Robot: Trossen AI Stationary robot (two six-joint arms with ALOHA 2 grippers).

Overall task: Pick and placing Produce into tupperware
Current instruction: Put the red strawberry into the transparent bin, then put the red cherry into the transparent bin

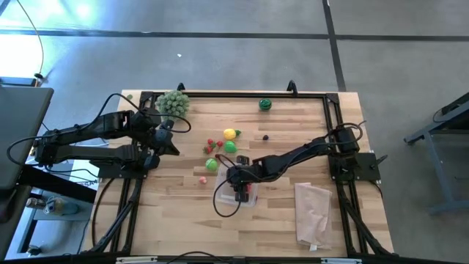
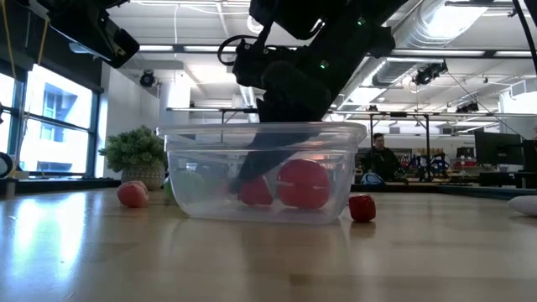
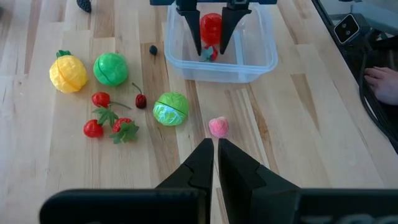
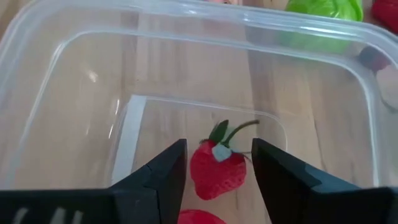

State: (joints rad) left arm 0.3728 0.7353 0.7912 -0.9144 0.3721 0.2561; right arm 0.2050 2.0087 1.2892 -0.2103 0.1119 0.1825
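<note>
While right gripper [image 4: 214, 165] hangs inside tupperware [image 3: 249, 62], fingers spread either side of strawberry [image 4: 214, 174] on its floor, we judge release underway; next we lift clear, fetch remaining produce.

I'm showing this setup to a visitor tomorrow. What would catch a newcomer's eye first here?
First, the right gripper inside the clear tupperware near the table's middle, fingers apart around a red strawberry. Next, the bright scatter of toy produce beside the tupperware on the left arm's side, where the left gripper waits shut.
</note>
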